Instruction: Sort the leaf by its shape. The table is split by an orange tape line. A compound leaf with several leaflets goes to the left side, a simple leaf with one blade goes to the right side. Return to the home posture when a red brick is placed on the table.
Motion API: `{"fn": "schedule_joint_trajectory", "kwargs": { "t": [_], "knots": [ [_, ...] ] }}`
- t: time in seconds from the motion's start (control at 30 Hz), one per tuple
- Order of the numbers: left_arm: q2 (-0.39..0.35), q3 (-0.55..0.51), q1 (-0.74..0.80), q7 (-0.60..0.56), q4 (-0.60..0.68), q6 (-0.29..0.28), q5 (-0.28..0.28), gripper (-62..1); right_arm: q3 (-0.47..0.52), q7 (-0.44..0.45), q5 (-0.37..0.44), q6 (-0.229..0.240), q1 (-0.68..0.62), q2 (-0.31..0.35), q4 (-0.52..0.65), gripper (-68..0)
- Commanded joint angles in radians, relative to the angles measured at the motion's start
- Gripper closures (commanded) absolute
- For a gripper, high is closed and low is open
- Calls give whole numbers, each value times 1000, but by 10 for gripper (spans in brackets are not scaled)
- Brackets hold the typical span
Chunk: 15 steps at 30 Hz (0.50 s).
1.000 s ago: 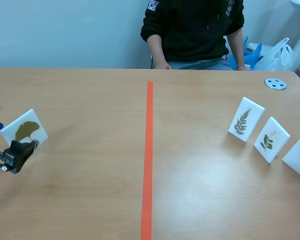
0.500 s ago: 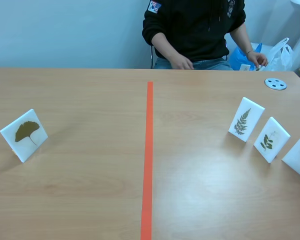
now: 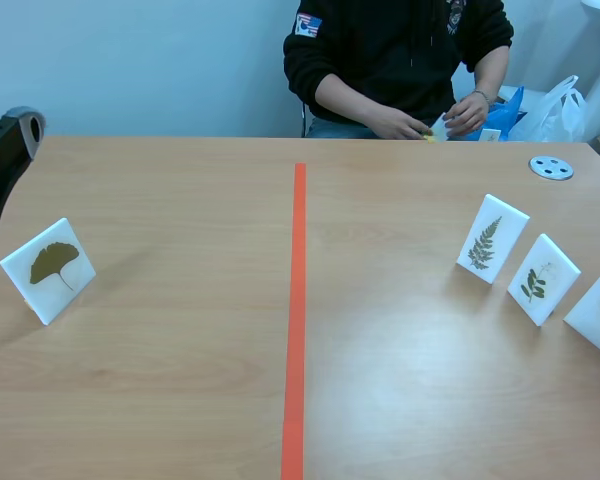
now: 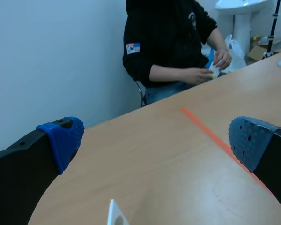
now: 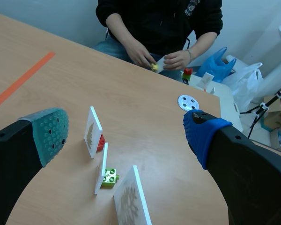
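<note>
A white card with a ginkgo leaf (image 3: 47,270) stands tilted on the left side of the table, free of any grip. Part of my left arm (image 3: 5,150) hangs raised above and behind it. In the left wrist view my left gripper (image 4: 154,140) is open and holds nothing, and only a corner of the card (image 4: 114,216) shows under it. My right gripper (image 5: 126,133) is open too, high above three leaf cards: a fern card (image 5: 92,131), a small-leaf card (image 5: 101,174) and a third card (image 5: 131,199). The right arm is out of the scene view.
The orange tape line (image 3: 298,320) splits the table. The three cards (image 3: 492,240) stand on the right side, propped by a red brick (image 5: 101,142) and a green brick (image 5: 110,177). A grey disc (image 3: 551,168) lies at the far right. A person's hands (image 3: 435,125) hold a small card.
My left gripper let go of the ginkgo card, drew off to the left and rose; the card stays standing. The person's hands came together on a small card.
</note>
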Motion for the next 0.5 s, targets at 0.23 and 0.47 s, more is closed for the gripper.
{"fn": "schedule_joint_trajectory", "kwargs": {
  "t": [0.23,0.47],
  "knots": [
    [29,4,47,-6,73,-2,3,-623,5,26,4,-3,12,16,4,-504],
    [44,5,73,0,103,-5,9,-623,5,31,7,-3,12,16,4,-504]
  ]
}}
